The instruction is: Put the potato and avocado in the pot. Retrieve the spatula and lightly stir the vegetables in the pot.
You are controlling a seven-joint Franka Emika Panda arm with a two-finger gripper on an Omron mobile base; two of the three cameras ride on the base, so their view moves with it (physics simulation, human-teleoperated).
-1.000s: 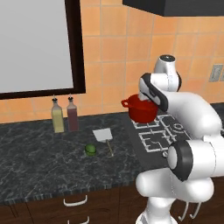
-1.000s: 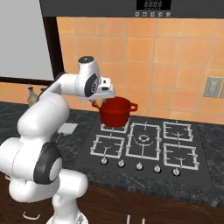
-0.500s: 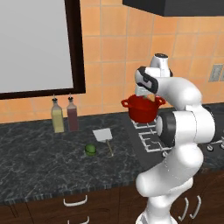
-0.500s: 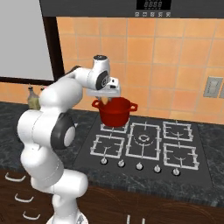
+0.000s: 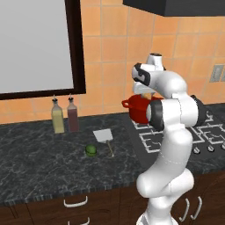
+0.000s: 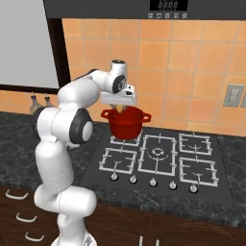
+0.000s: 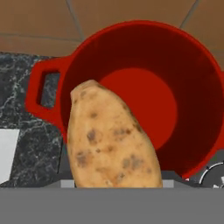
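Red pot [image 7: 175,87] sat on rear-left burner, empty, ready for vegetables. Held potato [image 7: 109,140] above its rim, clamped in gripper [image 6: 118,103], poised for dropping in. Left spatula [image 5: 104,137] and avocado [image 5: 91,150] on counter [image 5: 39,162], untouched. Spotted no readable labels or writing except digits on hood display.

The arm [image 5: 173,145] is formed of glossy white, rounded tubular segments; dark grey to black rings and round caps are set at the joints; a small dark cap is seen at the topmost joint; a flat, pale grey, box-shaped body is carried at the end effector [image 6: 118,106]; cables and markings cannot be made out.
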